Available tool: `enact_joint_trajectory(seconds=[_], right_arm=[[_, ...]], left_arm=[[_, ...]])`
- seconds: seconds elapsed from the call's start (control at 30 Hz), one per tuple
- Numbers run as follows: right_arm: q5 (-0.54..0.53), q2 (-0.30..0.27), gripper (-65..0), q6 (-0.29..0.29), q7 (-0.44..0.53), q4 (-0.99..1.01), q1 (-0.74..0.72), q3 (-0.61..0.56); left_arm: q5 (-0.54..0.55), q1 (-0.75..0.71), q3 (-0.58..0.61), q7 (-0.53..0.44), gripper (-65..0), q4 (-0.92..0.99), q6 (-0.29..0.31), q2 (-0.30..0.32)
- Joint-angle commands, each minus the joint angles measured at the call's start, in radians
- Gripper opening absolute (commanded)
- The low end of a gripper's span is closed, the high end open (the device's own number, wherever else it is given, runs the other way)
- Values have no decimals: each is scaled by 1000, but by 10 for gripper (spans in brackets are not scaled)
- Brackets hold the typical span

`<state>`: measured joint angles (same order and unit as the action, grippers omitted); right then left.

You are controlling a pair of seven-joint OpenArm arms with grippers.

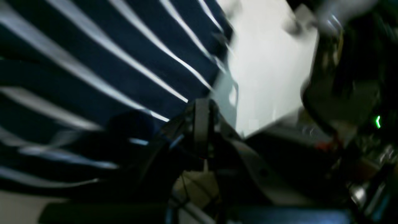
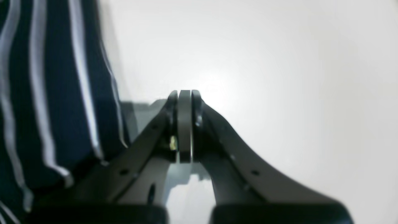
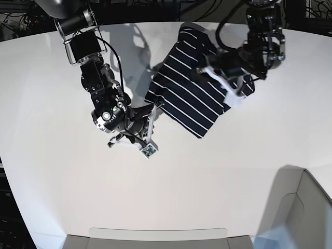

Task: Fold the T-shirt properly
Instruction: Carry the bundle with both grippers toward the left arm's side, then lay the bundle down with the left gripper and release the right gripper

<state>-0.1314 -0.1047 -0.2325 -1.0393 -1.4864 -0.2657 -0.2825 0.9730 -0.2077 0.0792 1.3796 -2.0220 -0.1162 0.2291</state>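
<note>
The T-shirt (image 3: 189, 91) lay bunched on the white table (image 3: 62, 176). The left gripper (image 3: 205, 70) was clamped on the fabric; the right gripper (image 2: 185, 96) had its jaws together, holding nothing.

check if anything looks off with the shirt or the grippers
The right gripper is shut on nothing: its tips sit over bare table just beside the T-shirt's edge, as if it missed the fabric. The shirt itself lies askew, lifted and bunched at the left gripper rather than flat.

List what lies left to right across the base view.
Right gripper → T-shirt → left gripper, all on the white table.
</note>
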Motion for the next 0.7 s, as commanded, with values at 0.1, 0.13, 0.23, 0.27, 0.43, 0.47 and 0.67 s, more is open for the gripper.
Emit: enact_joint_trajectory(seconds=[0.1, 0.13, 0.23, 0.27, 0.43, 0.47, 0.67], right_arm=[[-12, 20, -642, -3, 26, 31, -28, -25], [-12, 18, -642, -3, 26, 37, -30, -44], [-12, 15, -642, -3, 26, 37, -31, -123], [-12, 13, -642, -3, 26, 37, -30, -156], [-12, 13, -642, -3, 9, 34, -13, -263], [-11, 12, -642, -3, -9, 31, -10, -275], [-14, -34, -644, -196, -209, -109, 13, -349]], left_arm=[[42, 6, 147, 17, -650, -13, -33, 69], [42, 7, 178, 17, -650, -12, -33, 83], [22, 15, 242, 17, -650, -4, -35, 117], [1, 26, 261, 17, -650, 5, -37, 125], [-136, 46, 284, 17, -650, 102, -37, 126], [-153, 44, 281, 17, -650, 114, -37, 126], [-346, 43, 132, 17, -650, 185, -167, 123]])
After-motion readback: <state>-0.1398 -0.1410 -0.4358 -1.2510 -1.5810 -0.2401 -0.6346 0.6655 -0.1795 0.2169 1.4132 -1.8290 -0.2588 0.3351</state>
